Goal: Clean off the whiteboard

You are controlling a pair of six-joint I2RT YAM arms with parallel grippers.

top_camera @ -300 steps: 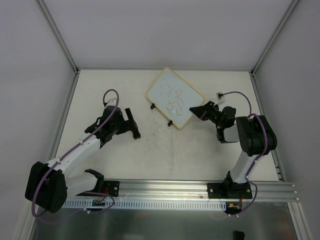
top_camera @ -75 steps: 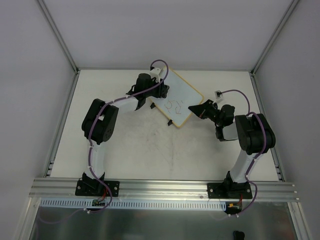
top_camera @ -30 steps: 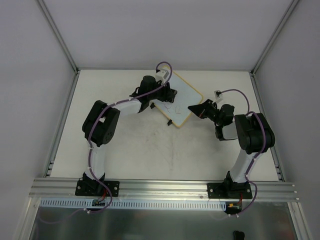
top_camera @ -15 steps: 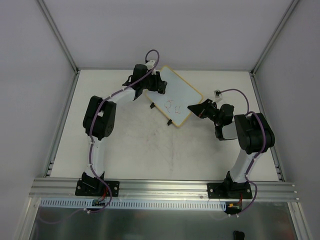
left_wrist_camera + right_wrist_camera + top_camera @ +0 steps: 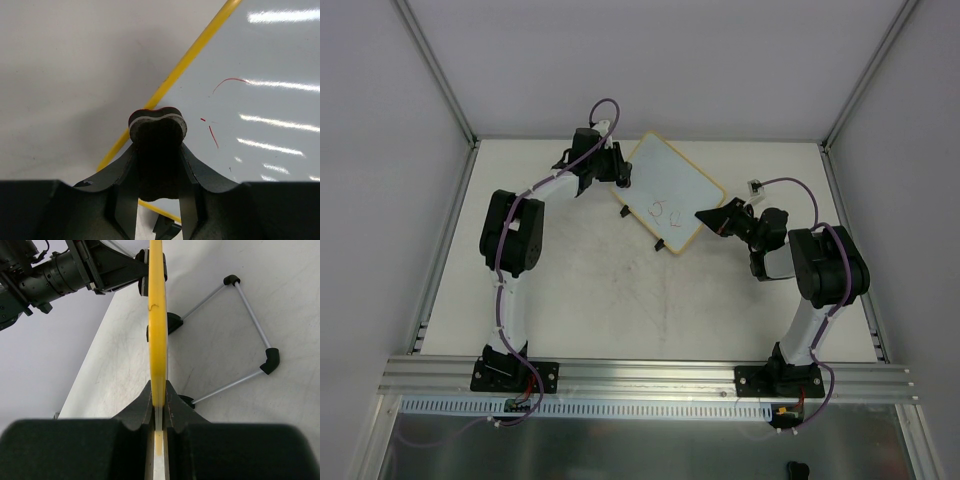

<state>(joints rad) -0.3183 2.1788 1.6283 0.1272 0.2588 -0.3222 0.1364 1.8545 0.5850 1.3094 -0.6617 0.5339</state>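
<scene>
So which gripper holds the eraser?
The left gripper: the black eraser is pinched in it. The right gripper clamps the edge of the whiteboard instead.

The whiteboard (image 5: 682,180) has a white face inside a thin yellow frame (image 5: 187,57), with red pen marks (image 5: 660,210) toward 7 o'clock of its middle. The eraser (image 5: 157,150) is black with a pale grey band and a red smear at its 12 o'clock edge; the table (image 5: 620,300) is off-white with grey scuffs, and the cables (image 5: 603,103) are purple
</scene>
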